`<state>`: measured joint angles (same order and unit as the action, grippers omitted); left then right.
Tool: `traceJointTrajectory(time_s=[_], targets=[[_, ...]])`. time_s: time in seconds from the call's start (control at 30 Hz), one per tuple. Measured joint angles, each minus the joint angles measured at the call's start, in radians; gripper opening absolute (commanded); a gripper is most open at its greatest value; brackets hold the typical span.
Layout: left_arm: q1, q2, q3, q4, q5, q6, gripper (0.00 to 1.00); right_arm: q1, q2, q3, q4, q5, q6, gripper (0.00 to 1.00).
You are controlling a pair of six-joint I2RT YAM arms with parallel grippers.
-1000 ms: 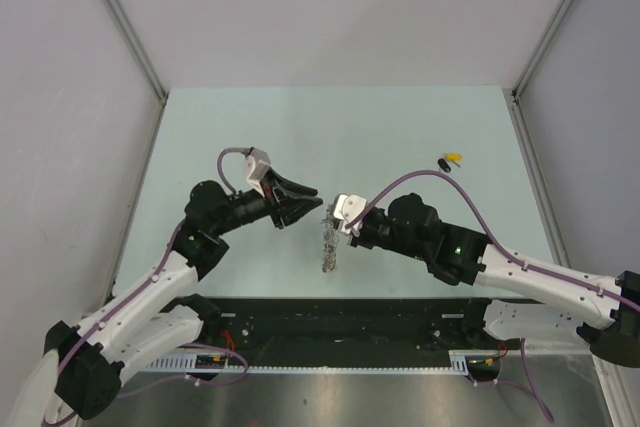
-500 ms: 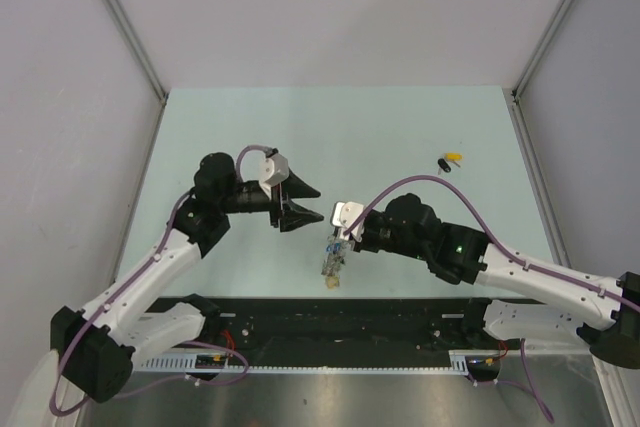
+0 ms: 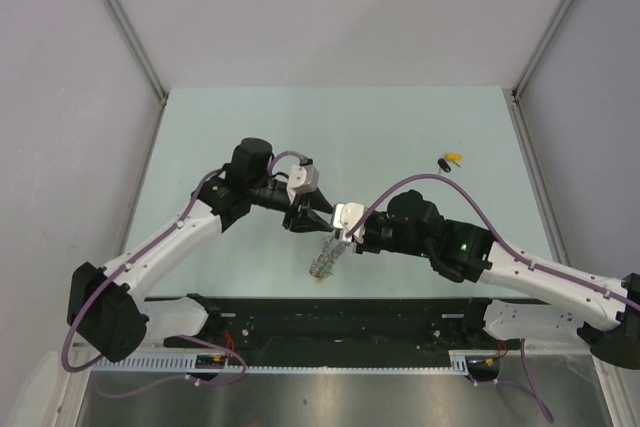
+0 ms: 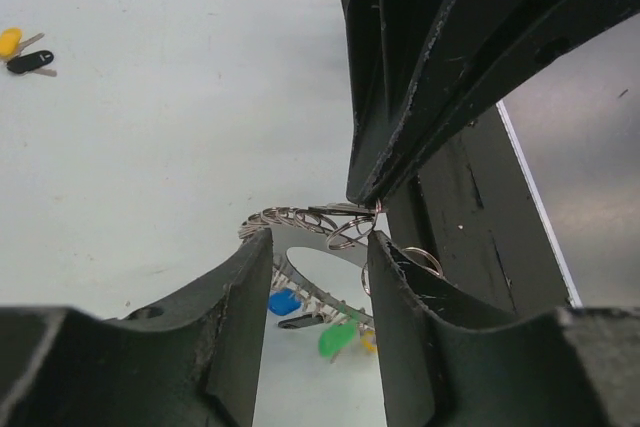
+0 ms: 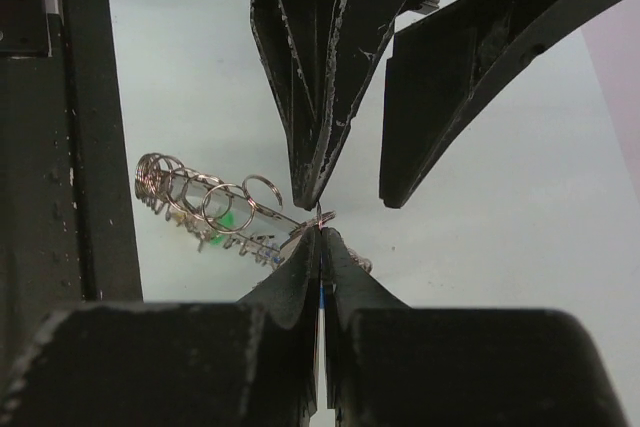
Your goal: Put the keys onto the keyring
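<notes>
The keyring (image 3: 324, 258), a large ring strung with silver keys and blue and green tags, hangs over the table's front middle. My right gripper (image 3: 343, 235) is shut on its upper edge; in the right wrist view the pads (image 5: 306, 257) pinch the keyring (image 5: 205, 199). My left gripper (image 3: 318, 219) is open, just left of the right one. Its fingers (image 4: 250, 277) stand either side of the keyring's top loops (image 4: 300, 219) without pressing them. The keys (image 3: 450, 160), one yellow-tagged (image 4: 9, 42) and one black-tagged (image 4: 30, 62), lie loose on the table at the far right.
A black rail (image 3: 330, 319) runs along the table's near edge under both arms. Grey walls with metal posts (image 3: 125, 22) close in the pale green table (image 3: 250, 127) on the left, right and back.
My left arm has swung right and forward until its open fingers reach the keyring's top beside the right gripper. The hanging keyring has swayed slightly. The right gripper stays shut.
</notes>
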<state>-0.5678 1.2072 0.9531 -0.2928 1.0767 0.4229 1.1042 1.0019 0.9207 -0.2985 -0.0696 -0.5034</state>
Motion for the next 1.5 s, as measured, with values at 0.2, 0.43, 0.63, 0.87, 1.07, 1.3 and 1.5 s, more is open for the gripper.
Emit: traceJointTrajectory(time_s=[0.2, 0.43, 0.63, 0.87, 1.07, 1.3, 1.5], targets=[[-0.015, 0.023, 0.021, -0.055, 0.018, 0.069, 0.42, 0.001, 0.0, 0.005, -0.019, -0.015, -0.006, 0.0], [-0.018, 0.063, 0.044, -0.113, 0.052, 0.145, 0.45, 0.001, 0.002, 0.006, -0.026, -0.027, -0.007, 0.0], [-0.026, 0.091, 0.054, -0.133, 0.056, 0.18, 0.51, 0.003, 0.003, 0.013, -0.034, -0.043, -0.007, 0.0], [-0.048, 0.091, 0.055, -0.142, 0.078, 0.189, 0.47, 0.003, 0.011, 0.019, -0.034, -0.052, -0.007, 0.0], [-0.06, 0.091, 0.055, -0.151, 0.083, 0.192, 0.33, 0.003, 0.018, 0.019, -0.034, -0.052, -0.007, 0.0], [-0.062, 0.087, 0.055, -0.167, 0.075, 0.195, 0.32, -0.001, 0.018, 0.021, -0.04, -0.051, -0.007, 0.0], [-0.062, 0.072, 0.055, -0.188, 0.06, 0.197, 0.35, -0.01, 0.017, 0.022, -0.048, -0.05, -0.006, 0.0]])
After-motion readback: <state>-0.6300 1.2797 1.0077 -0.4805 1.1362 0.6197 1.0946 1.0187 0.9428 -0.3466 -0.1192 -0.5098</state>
